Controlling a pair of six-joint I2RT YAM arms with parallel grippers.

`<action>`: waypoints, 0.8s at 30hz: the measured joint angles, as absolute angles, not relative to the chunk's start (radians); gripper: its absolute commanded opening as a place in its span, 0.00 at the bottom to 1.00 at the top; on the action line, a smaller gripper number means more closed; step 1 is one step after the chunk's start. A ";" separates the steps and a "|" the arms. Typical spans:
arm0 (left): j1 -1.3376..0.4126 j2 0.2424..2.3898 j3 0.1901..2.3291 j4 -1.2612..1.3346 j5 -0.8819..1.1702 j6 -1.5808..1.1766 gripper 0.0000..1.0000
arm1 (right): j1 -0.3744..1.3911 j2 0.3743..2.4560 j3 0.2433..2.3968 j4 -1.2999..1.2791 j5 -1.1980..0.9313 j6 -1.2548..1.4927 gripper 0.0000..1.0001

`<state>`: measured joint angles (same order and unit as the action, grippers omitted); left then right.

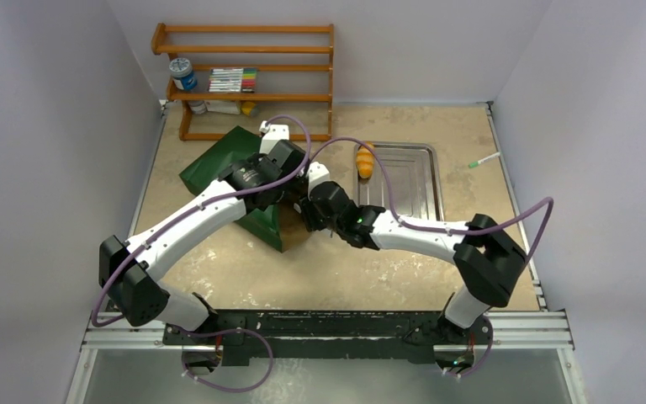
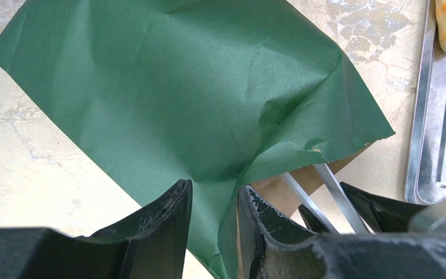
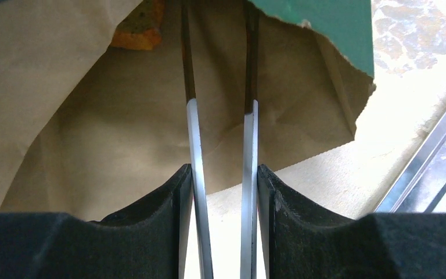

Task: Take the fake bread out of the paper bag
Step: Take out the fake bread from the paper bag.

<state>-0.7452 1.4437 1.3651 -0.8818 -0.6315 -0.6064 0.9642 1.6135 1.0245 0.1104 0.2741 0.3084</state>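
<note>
Right wrist: right gripper (image 3: pixel 223 171) grasps tongs (image 3: pixel 192 133) pointing ahead into the paper bag (image 3: pixel 93 133); left gripper (image 2: pixel 213 187) is open around its edge.

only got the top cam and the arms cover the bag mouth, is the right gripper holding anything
Observer: Yes, the right gripper clamps metal tongs, and their arms reach into the paper bag.
Operator: any bread in there
Observer: One orange-brown bread piece shows deep inside, left of the tong arms, not between them.
Operator: and the left gripper
Observer: The left gripper has a fold of the bag's green upper side between its fingers, not yet pinching it.
</note>
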 measured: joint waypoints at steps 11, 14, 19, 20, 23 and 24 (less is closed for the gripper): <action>-0.740 1.444 1.360 -0.871 -0.601 -0.605 0.34 | 0.994 1.675 1.099 0.119 0.433 0.257 0.43; -0.739 1.444 1.359 -0.870 -0.599 -0.605 0.34 | 0.996 1.703 1.110 0.134 0.447 0.239 0.43; -0.726 1.443 1.354 -0.869 -0.601 -0.608 0.33 | 0.997 1.736 1.126 0.165 0.455 0.209 0.42; -0.724 1.443 1.352 -0.869 -0.603 -0.608 0.33 | 0.996 1.741 1.128 0.173 0.455 0.200 0.41; -0.719 1.441 1.343 -0.869 -0.611 -0.609 0.33 | 0.996 1.759 1.136 0.189 0.454 0.181 0.40; -0.717 1.441 1.343 -0.870 -0.616 -0.610 0.33 | 0.996 1.766 1.142 0.193 0.454 0.177 0.39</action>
